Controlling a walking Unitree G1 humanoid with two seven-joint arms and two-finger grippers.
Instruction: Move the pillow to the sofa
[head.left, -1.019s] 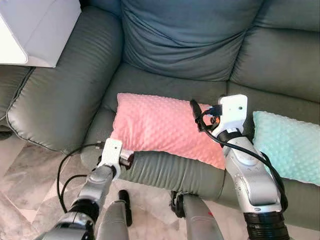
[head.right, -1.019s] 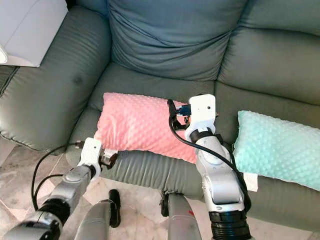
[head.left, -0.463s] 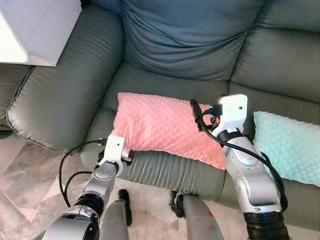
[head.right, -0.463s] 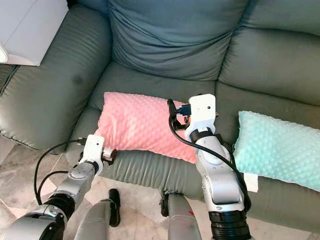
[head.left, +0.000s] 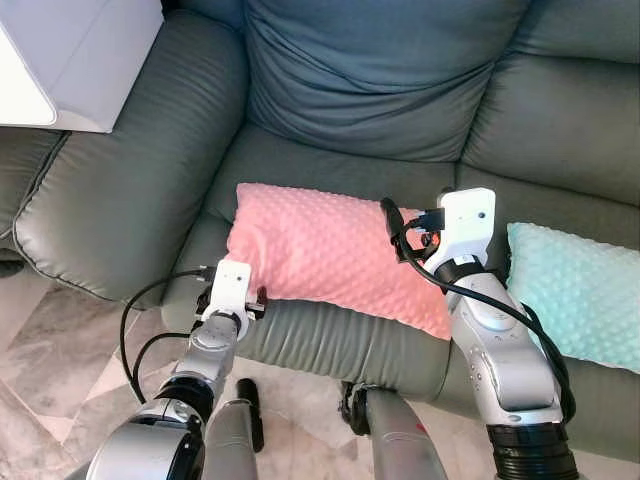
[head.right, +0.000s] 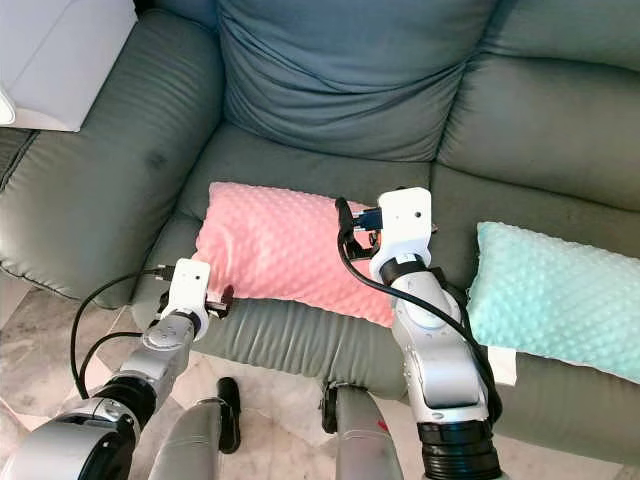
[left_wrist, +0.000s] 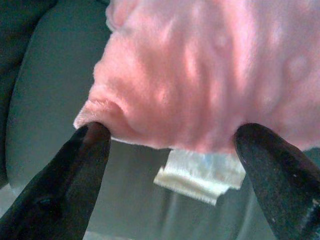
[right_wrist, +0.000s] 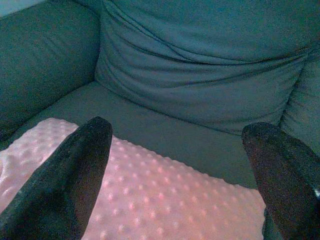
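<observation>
- The pink dimpled plush pillow (head.left: 330, 255) lies flat on the seat of the grey-green leather sofa (head.left: 350, 90), its long front edge near the seat's front lip, with a small white care label (left_wrist: 200, 175) hanging under its near corner.
- The left end effector (left_wrist: 175, 165) sits at the pillow's front left corner, fingers spread wide either side of the corner; one fingertip (left_wrist: 92, 135) seems to touch the fabric, but nothing is pinched.
- The right end effector (right_wrist: 175, 175) hovers just above the pillow's right half, its two black fingers (right_wrist: 80, 170) spread well apart and gripping nothing.
- A mint-green dimpled pillow (head.left: 575, 290) rests on the next seat, beside the right arm, apart from the pink one.
- A white box-like object (head.left: 75, 60) sits on the sofa's left armrest.
- By my reading the pillow is placed and released; the next move calls for drawing both arms back without dragging the corner off the seat.
</observation>
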